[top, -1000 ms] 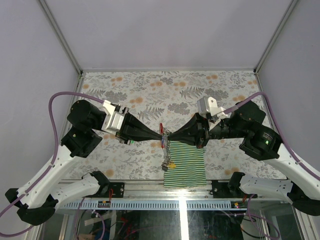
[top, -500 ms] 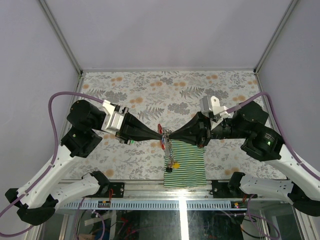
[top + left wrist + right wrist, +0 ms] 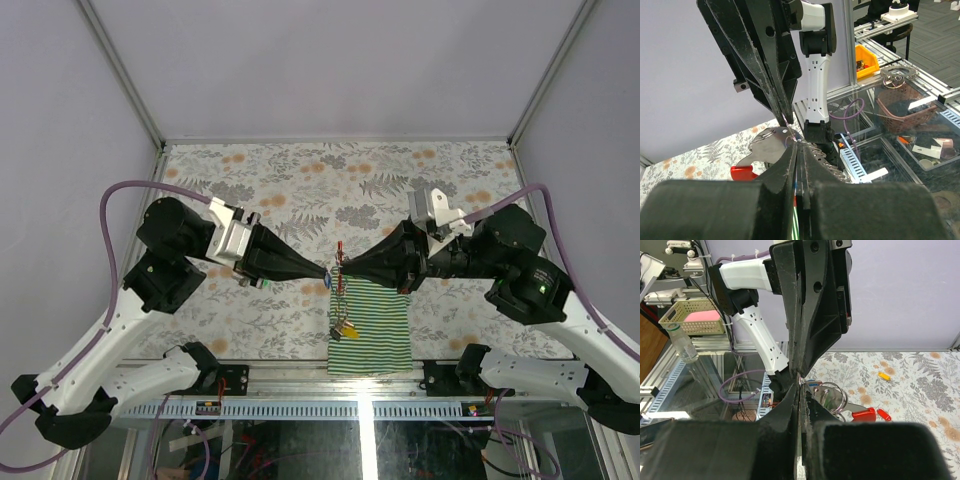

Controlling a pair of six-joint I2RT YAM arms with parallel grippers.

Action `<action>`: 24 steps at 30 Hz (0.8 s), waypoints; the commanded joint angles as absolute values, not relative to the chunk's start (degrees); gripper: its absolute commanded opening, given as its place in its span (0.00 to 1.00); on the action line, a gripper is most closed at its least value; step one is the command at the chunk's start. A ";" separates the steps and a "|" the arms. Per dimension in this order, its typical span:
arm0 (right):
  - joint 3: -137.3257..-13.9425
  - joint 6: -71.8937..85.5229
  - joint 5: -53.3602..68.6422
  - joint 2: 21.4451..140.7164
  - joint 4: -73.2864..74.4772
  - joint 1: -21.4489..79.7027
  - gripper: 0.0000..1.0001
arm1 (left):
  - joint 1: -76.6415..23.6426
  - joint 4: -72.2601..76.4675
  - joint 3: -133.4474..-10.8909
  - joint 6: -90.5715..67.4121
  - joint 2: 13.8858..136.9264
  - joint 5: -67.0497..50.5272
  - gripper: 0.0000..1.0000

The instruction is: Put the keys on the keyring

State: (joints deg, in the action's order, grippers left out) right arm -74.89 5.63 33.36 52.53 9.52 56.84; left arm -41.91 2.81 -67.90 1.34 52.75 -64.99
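Our left gripper has its jaws pressed together, tip to tip with our right gripper, whose jaws are squeezed tight too. The right one pinches the top of the keyring, which hangs between them. Keys dangle low on it, over a striped cloth on the flowery table. The black fingers hide the pinch itself.

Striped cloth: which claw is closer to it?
Right. The right claw hovers by the far edge of the striped cloth; the left claw points in from just outside its far left corner.
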 commanded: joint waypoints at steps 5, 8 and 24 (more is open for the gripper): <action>-74.39 9.21 30.03 49.19 -2.88 56.78 0.00 | -42.12 0.43 -69.39 2.36 52.56 -66.50 0.00; -72.21 10.81 29.27 48.94 -5.78 56.78 0.00 | -42.14 0.62 -69.41 2.30 52.45 -66.46 0.00; -63.63 13.48 29.39 47.22 -19.54 56.80 0.00 | -42.21 13.11 -64.47 -5.15 49.99 -62.36 0.07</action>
State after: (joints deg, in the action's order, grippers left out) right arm -63.00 12.75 30.55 48.53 -11.31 56.84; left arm -41.98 7.62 -65.45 -2.52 50.70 -64.03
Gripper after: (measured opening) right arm 0.010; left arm 0.039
